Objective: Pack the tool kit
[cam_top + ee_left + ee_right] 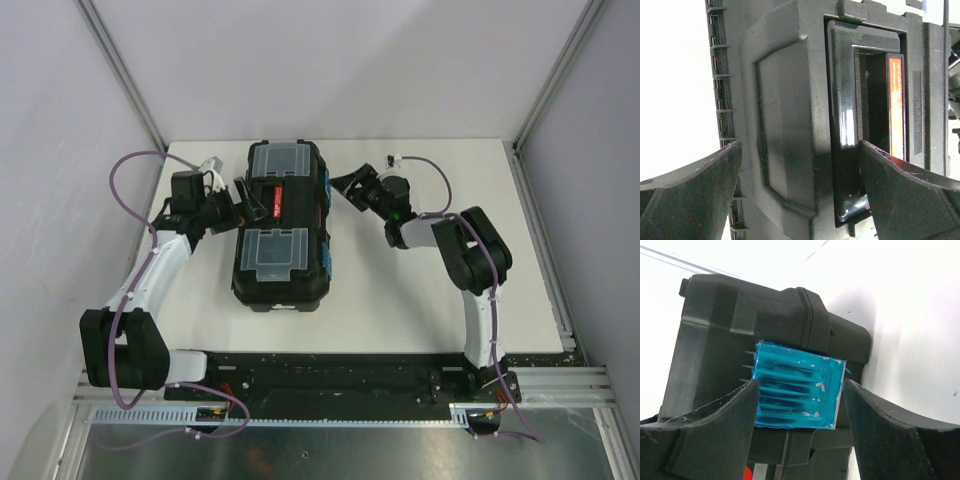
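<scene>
Two arms reach in toward a black toolbox [280,225] that lies shut in the middle of a white table [420,290], long side running away from the bases. Seen from above, its lid carries two clear compartments [281,160], with a red-marked handle [275,198] between them and blue latches [325,258] along its right side. The left claw [252,200] sits at the box's left edge, level with the handle, spread wide and holding nothing. The right claw [345,188] is at the right side, by the farther latch. From the left wrist, the two dark fingers [690,200] stand far apart at the bottom corners, and the lid fills the picture between them, with the glossy handle lying in its recess just above the right finger. From the right wrist, one blue latch [797,387] sits squarely between the right fingers [885,425], whose jaws are parted and straddle it. A thin bright gap shows at the right finger, while the left fingertip meets the latch's edge, though I cannot tell whether it touches.
</scene>
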